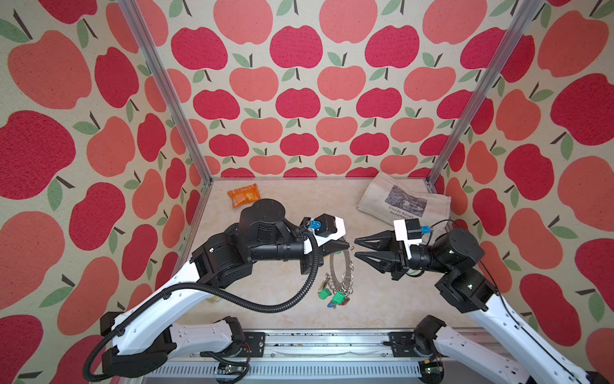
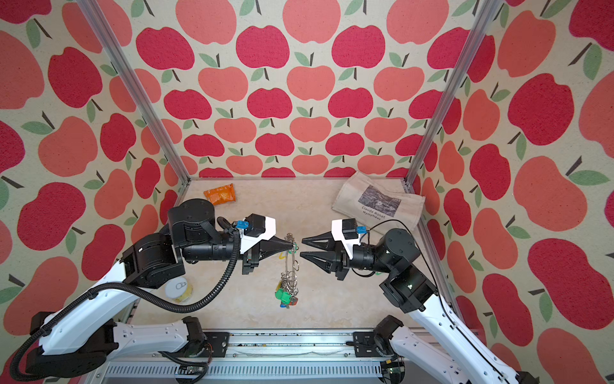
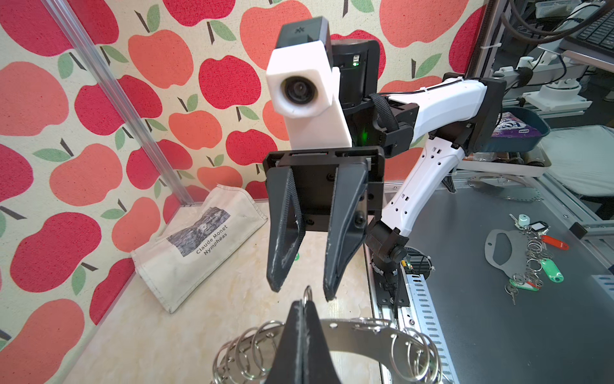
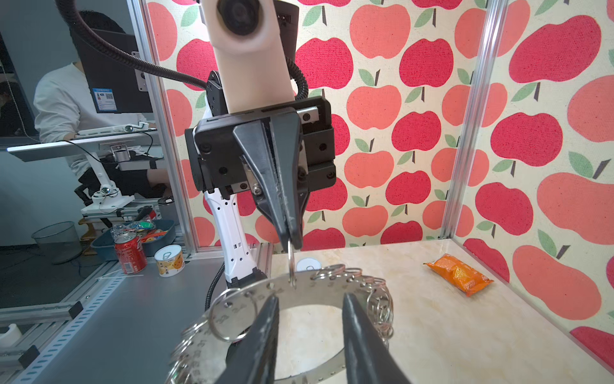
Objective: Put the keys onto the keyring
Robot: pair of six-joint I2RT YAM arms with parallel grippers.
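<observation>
The keyring (image 1: 342,266) (image 2: 289,266) is a flat metal disc with wire rings along its rim. It hangs edge-on above the table. My left gripper (image 1: 349,246) (image 2: 292,245) (image 3: 304,304) is shut on one small wire ring at the top of it. Several keys (image 1: 332,296) (image 2: 284,296) with green, blue and red tags dangle from its lower rim. My right gripper (image 1: 356,247) (image 2: 301,247) (image 4: 310,299) faces it from the right. It is open and holds nothing, with its tips just short of the disc (image 4: 262,289) (image 3: 358,335).
An orange packet (image 1: 244,195) (image 4: 458,274) lies at the back left. A printed cloth bag (image 1: 403,202) (image 3: 199,246) leans in the back right corner. A small can (image 2: 179,289) stands under the left arm. Apple-patterned walls close three sides.
</observation>
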